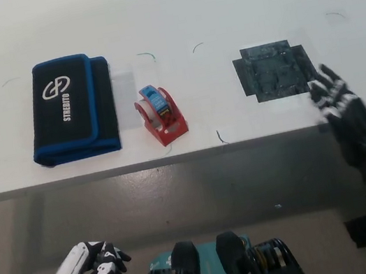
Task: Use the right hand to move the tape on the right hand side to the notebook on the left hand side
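A red tape dispenser with a blue roll (160,115) stands on the white table (168,12), just right of a black pouch with blue trim (70,108), touching nothing. My black right hand (339,106) is open, fingers spread, at the table's front edge far right of the tape, holding nothing. My white left hand (87,269) rests low at the bottom left, below the table, with its fingers curled.
A dark square patch (274,69) is marked on the table to the right of the tape, just beyond my right hand. The table's front edge (173,158) runs across the middle of the view.
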Robot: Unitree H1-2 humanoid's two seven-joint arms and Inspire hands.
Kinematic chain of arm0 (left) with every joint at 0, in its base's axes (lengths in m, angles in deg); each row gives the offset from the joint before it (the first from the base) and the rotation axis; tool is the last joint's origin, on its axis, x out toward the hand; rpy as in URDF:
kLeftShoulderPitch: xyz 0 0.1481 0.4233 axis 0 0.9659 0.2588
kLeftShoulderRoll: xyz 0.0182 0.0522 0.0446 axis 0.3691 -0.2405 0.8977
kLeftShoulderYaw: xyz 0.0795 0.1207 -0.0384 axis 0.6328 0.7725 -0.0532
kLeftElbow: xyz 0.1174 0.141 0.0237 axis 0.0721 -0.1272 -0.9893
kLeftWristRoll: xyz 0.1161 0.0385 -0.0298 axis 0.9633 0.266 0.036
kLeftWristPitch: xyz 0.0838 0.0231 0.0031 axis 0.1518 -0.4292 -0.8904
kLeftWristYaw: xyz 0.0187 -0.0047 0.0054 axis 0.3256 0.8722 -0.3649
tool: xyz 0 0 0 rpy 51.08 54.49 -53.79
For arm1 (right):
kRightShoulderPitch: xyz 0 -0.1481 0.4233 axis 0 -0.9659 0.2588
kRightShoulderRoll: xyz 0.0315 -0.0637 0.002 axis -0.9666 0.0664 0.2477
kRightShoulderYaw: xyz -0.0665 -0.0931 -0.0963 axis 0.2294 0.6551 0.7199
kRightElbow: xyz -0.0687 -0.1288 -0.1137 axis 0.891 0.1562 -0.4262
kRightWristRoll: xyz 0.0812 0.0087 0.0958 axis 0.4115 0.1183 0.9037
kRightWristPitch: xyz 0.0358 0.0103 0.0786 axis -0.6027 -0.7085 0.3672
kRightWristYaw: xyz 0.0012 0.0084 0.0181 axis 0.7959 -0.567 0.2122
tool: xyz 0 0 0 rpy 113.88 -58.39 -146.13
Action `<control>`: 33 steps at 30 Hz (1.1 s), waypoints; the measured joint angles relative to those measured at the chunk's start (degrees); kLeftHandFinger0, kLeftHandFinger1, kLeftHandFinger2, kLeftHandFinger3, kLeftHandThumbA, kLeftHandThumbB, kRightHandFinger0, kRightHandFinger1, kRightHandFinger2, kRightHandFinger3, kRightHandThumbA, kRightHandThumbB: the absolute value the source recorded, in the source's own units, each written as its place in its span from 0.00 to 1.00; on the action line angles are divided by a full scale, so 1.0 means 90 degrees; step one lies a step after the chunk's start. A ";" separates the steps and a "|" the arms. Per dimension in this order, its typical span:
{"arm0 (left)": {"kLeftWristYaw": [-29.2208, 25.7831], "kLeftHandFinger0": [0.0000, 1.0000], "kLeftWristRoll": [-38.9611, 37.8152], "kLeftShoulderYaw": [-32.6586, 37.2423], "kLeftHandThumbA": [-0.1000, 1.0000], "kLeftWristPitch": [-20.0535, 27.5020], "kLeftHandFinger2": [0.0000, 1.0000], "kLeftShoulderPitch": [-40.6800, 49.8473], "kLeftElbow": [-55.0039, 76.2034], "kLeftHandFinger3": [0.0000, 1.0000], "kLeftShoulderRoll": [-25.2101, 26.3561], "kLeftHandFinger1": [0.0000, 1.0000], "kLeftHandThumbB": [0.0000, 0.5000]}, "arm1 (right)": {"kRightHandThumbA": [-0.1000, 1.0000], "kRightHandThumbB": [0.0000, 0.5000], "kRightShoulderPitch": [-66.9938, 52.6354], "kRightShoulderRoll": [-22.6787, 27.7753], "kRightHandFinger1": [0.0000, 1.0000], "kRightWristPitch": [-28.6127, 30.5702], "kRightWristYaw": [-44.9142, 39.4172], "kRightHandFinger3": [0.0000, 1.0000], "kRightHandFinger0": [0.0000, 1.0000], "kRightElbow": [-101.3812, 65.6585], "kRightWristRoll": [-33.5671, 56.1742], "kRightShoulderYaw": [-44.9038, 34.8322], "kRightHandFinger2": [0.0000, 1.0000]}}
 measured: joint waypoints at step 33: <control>0.0002 0.38 -0.0003 -0.0114 0.70 0.0057 0.51 -0.0187 -0.0092 0.68 0.0119 0.40 0.23 | 0.81 0.99 -0.2566 0.0854 1.00 -0.0116 -0.0234 1.00 1.00 -0.2828 -0.1347 0.1390 1.00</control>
